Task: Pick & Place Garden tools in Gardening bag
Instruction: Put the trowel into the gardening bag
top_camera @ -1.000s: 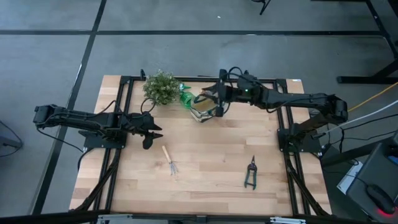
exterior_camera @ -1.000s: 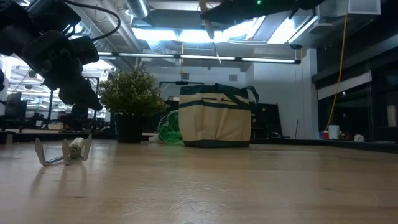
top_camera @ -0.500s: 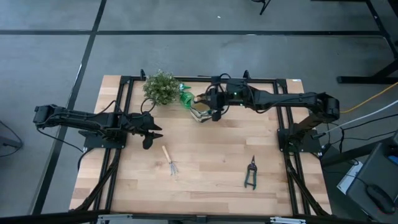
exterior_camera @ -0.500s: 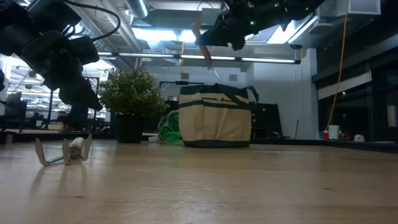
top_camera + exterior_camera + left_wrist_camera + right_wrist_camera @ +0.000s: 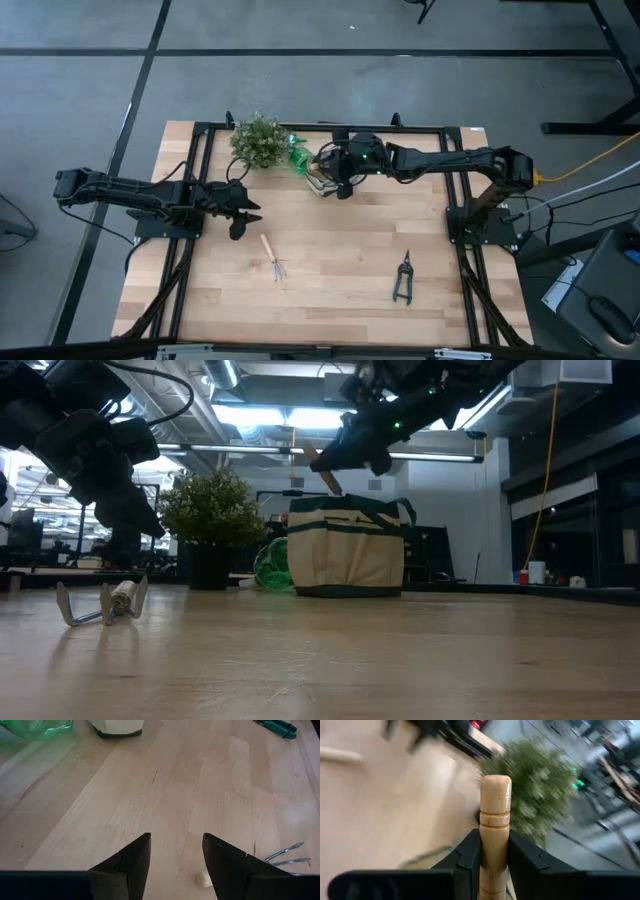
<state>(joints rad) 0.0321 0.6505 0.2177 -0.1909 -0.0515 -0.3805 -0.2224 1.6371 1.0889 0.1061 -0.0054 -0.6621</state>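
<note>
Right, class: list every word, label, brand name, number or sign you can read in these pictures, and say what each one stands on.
None can be read.
Bag: plain fabric, no lettering visible.
Wooden handle in the right end effector: only turned grooves, no print.
Shears and rake: too small to show any marking.
Room behind the table: any signs there are too small to read.

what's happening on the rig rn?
The right gripper is shut on a wood-handled tool and holds it just above the open bag at the table's far edge, beside the plant and a green tool. The left gripper waits open over the table's left side. A rake and shears lie on the table, not yet bagged.
</note>
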